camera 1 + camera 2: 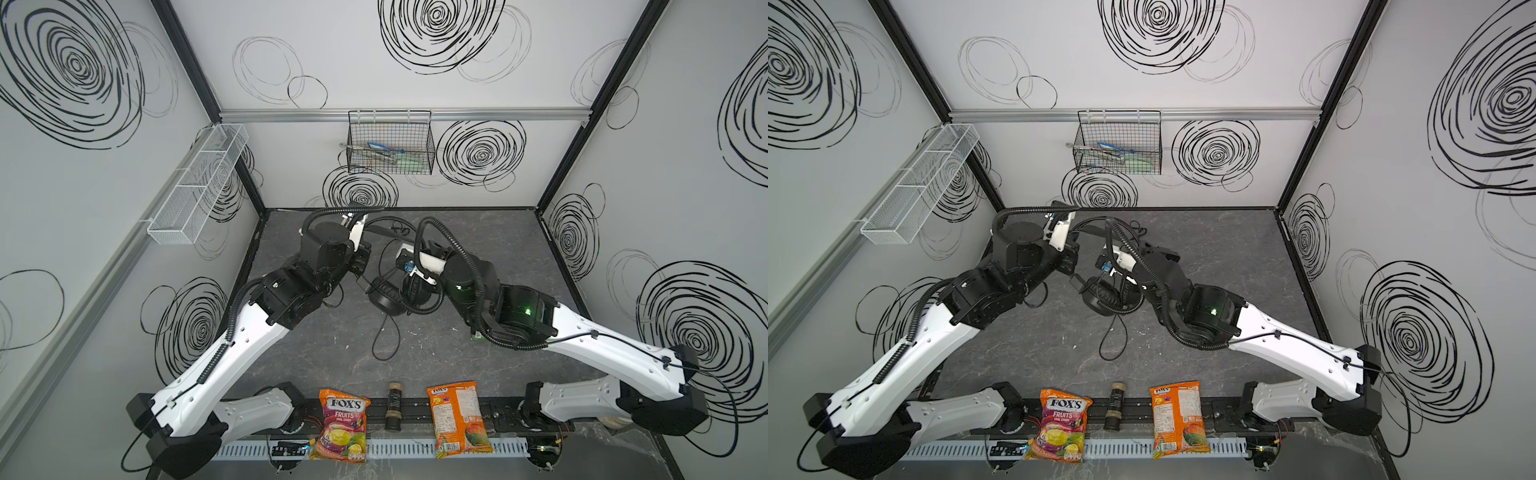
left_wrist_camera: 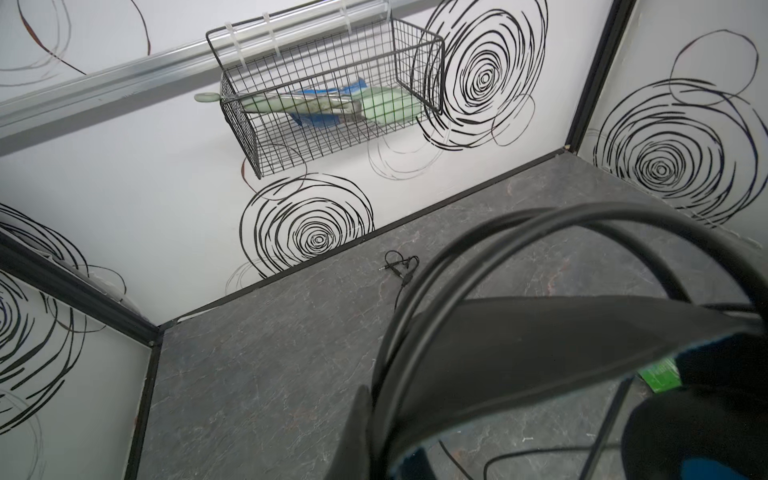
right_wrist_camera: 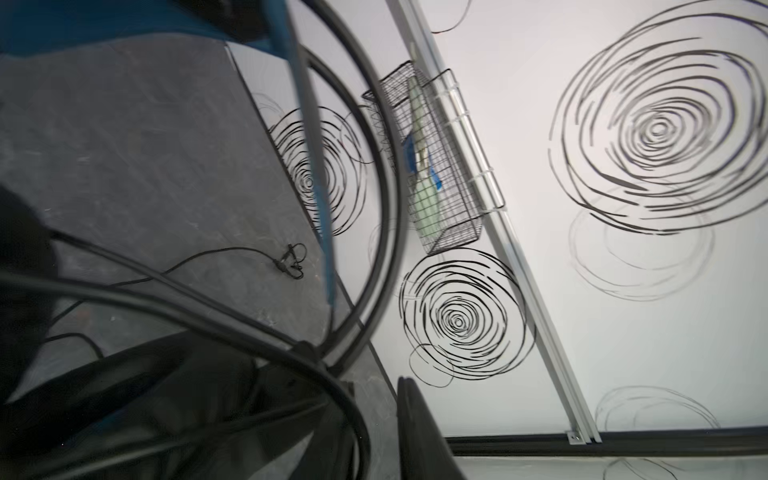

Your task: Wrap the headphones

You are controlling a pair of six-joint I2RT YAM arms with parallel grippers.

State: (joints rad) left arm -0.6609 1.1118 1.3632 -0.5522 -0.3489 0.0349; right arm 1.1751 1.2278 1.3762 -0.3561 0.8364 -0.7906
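While both arms met over desk [image 1: 498,249] middle, nearer back edge, headphones [image 1: 384,299] sat between them, earcups side by side, headband reaching toward back edge.
Left gripper [image 1: 360,266]: jaws closed tight, headband right against them; grip likely, not certain.
Right gripper [image 1: 409,270]: beside earcups; jaws slightly open; whether moving, could not tell.
Cable [image 1: 384,340]: loose loop trailing toward front edge, no turns seen round headset.
Plug [image 2: 399,266]: lay free near back edge.
Judgement: wrap barely begun, nearly all winding left.
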